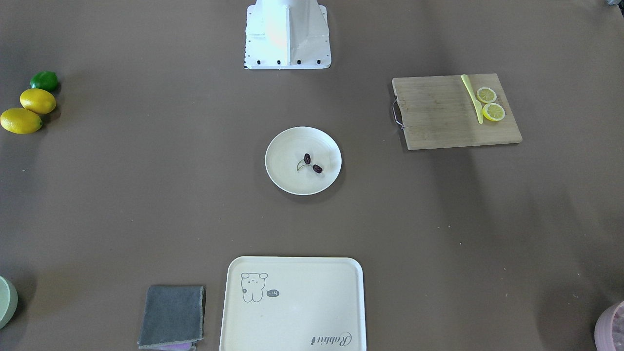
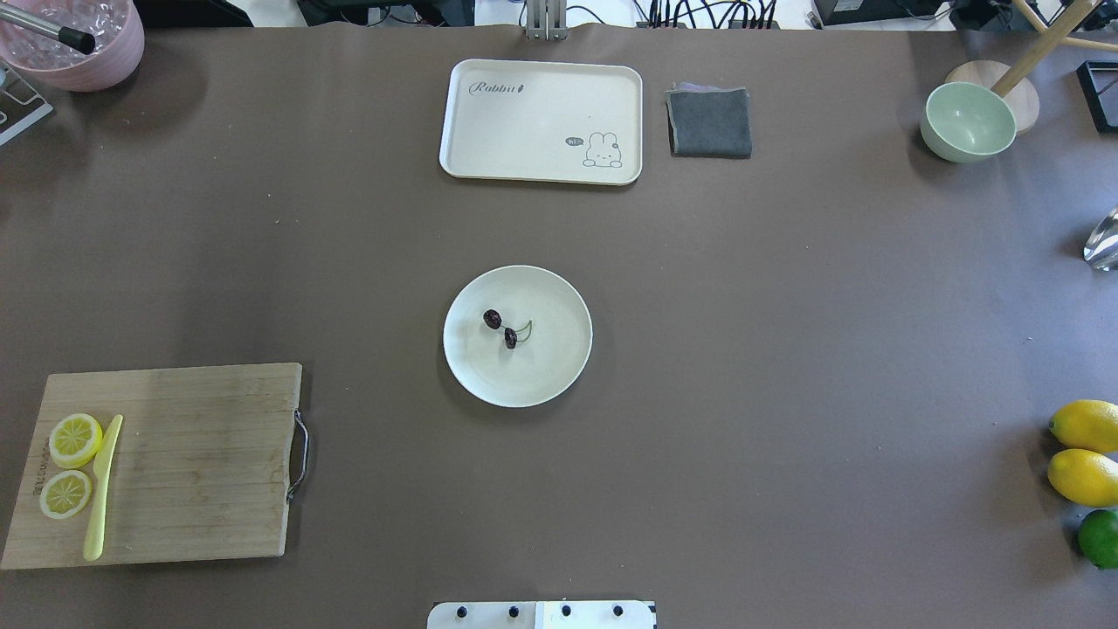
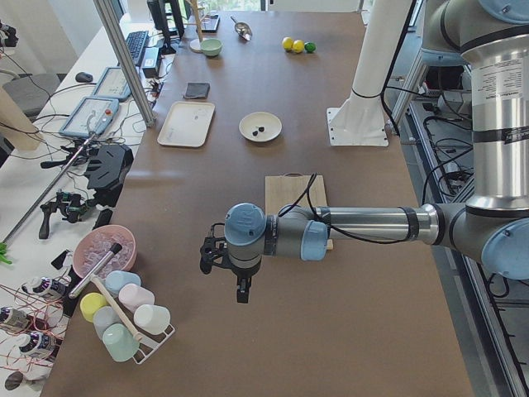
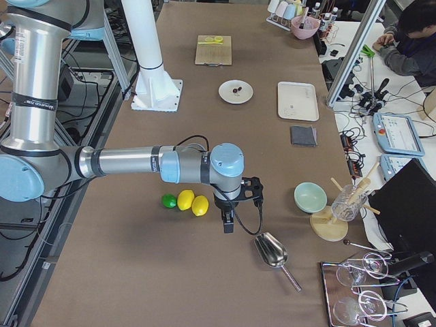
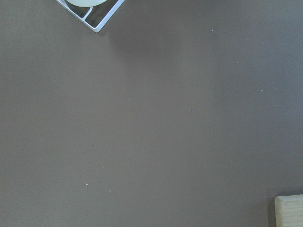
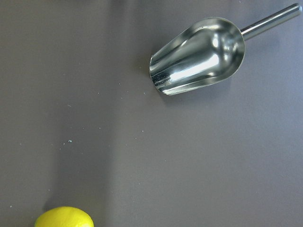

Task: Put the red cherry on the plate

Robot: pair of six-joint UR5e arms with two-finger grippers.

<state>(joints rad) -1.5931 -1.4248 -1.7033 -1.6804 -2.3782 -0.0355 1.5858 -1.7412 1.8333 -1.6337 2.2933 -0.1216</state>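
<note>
The red cherry (image 2: 501, 328), a pair of tiny dark fruits joined by thin green stems, lies inside the round cream plate (image 2: 559, 371) at the table's middle, also seen as the red cherry (image 1: 312, 164) on the plate (image 1: 285, 178) in the front-facing view. Both grippers are far from it. In the exterior left view, the left gripper (image 3: 241, 291) hangs over bare table on the near side of the cutting board. The right gripper (image 4: 228, 223) points down near the lemons and the metal scoop in the exterior right view. Whether either is open or shut I cannot tell.
A cream tray (image 2: 489, 131) with a drawing and a grey cloth (image 2: 709, 122) lie at the far side. A wooden cutting board (image 2: 201, 463) carries lemon slices and a yellow knife. Two lemons (image 2: 1086, 454), a lime, a green bowl (image 2: 968, 122) and a metal scoop (image 6: 199, 56) sit on the right.
</note>
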